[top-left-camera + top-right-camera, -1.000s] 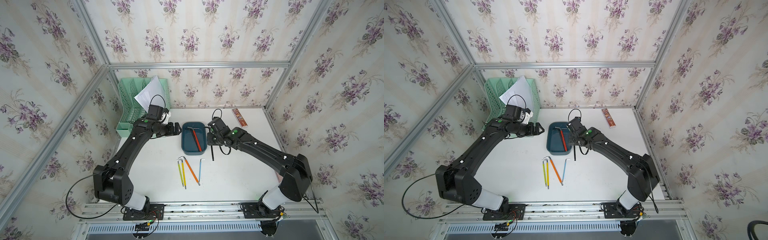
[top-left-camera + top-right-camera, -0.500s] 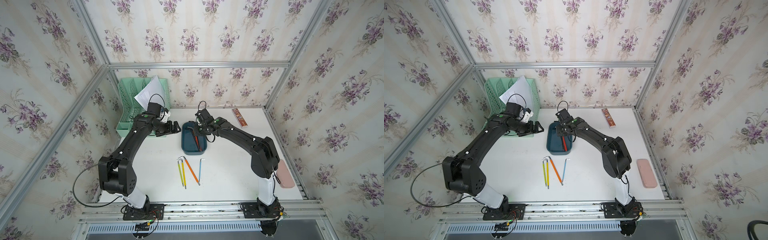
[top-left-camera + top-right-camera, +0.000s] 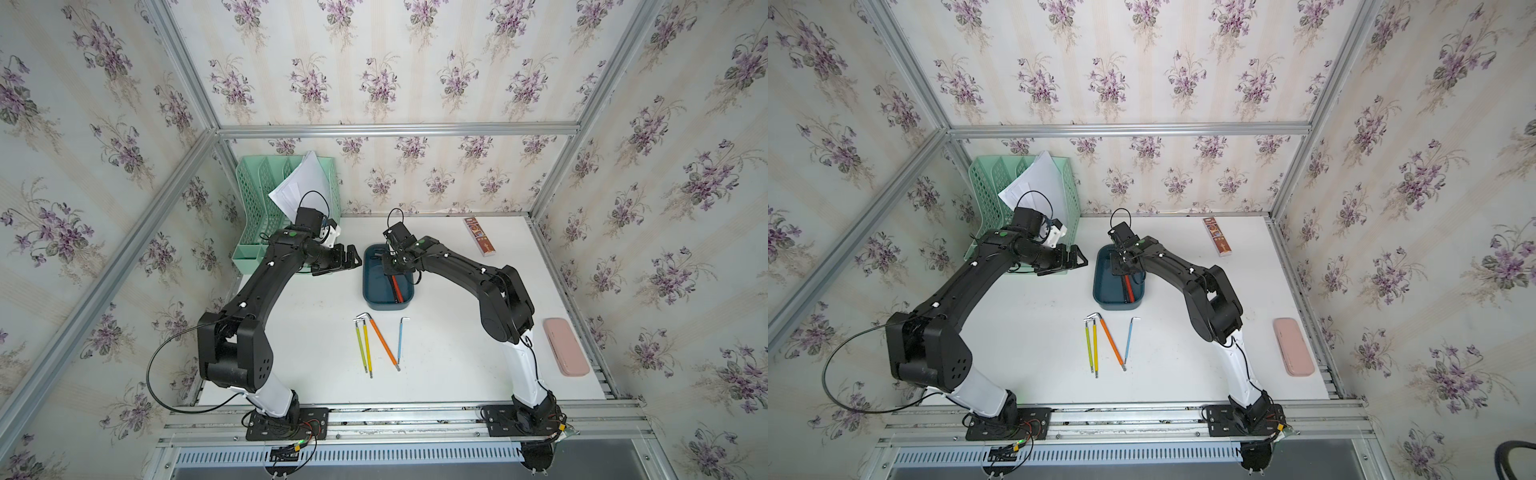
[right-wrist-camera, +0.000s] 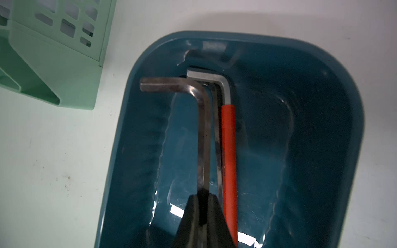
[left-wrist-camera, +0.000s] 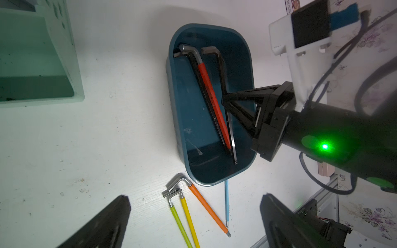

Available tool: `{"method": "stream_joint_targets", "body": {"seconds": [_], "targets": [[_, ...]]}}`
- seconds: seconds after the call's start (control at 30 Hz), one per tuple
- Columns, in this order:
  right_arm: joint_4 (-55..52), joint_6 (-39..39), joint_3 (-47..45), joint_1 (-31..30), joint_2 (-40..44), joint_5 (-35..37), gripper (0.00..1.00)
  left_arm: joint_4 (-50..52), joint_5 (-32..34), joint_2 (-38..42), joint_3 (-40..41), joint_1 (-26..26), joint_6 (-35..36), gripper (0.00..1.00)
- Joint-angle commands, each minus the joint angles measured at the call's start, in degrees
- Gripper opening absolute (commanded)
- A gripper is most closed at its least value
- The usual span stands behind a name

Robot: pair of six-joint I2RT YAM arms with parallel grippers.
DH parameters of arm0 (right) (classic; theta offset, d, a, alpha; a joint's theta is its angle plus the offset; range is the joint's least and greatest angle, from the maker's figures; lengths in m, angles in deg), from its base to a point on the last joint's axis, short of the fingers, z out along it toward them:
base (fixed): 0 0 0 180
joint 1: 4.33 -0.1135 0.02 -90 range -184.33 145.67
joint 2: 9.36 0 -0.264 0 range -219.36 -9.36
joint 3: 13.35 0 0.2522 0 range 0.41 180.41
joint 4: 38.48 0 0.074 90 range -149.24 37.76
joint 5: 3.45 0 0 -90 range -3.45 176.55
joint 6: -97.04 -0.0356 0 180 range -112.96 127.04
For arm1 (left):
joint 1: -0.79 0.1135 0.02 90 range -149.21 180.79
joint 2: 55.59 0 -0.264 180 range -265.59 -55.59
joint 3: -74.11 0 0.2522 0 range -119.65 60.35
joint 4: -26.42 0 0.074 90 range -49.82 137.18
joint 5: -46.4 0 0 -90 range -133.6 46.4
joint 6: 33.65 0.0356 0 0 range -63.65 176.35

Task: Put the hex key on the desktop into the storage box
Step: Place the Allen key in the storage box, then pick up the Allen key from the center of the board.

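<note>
The dark teal storage box stands mid-desktop. My right gripper is over it, shut on the long shaft of a bare steel hex key that lies within the box's outline. Whether that key touches the box floor I cannot tell. A red-sleeved hex key lies in the box beside it. On the white desktop in front of the box lie green, yellow, orange and blue hex keys. My left gripper hangs open left of the box, holding nothing.
A mint-green file rack with papers stands at the back left, close behind my left arm. A slim pink case lies near the right rail. A narrow brown packet lies at the back right. Aluminium rails edge the table.
My right gripper carried the steel hex key leftward from beside the box to over it. My left gripper stayed in place.
</note>
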Motion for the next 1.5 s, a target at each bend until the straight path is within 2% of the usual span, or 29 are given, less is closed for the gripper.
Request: {"method": "stream_joint_targets", "body": {"seconds": [0.0, 0.23, 0.4, 0.6, 0.8, 0.97, 1.07, 1.23, 1.47], "targets": [[0.47, 0.97, 0.54, 0.02, -0.6, 1.04, 0.05, -0.82, -1.04, -0.28, -0.03, 0.04, -0.24, 0.99], [-0.94, 1.13, 1.28, 0.02, -0.2, 1.24, 0.49, -1.67, -1.34, 0.24, 0.61, 0.07, -0.32, 0.99], [-1.94, 1.51, 1.32, 0.03, 2.79, 1.7, 0.61, -1.78, -1.84, -0.06, 0.71, 0.05, -0.61, 0.99], [0.1, 0.04, -6.92, -0.01, 12.83, 2.45, 0.63, -1.52, -1.7, -0.1, 0.74, 0.03, -0.53, 0.99], [0.96, -6.43, -22.9, -0.39, 26.38, 3.59, 0.62, -1.85, -2.01, -0.3, 1.11, 0.01, -0.84, 0.99], [1.96, -12.31, -38.43, -3.84, 37.43, 7.1, 0.62, -1.39, -1.71, -0.44, 0.85, 0.08, -0.73, 0.99], [3.82, -15.57, -45.03, -6.32, 40.63, 7.25, 0.63, -1.54, -1.79, -0.4, 0.85, -0.01, -0.8, 0.99], [7.72, -20.41, -49.94, -11.66, 39.51, 7.46, 0.65, -1.18, -0.67, -0.35, 1.11, 0.02, -0.49, 0.99], [7.47, -21.86, -44.73, -17.15, 29.28, 9.18, 0.65, -0.75, -0.03, -0.7, 0.86, 0.02, -0.24, 0.99]]}}
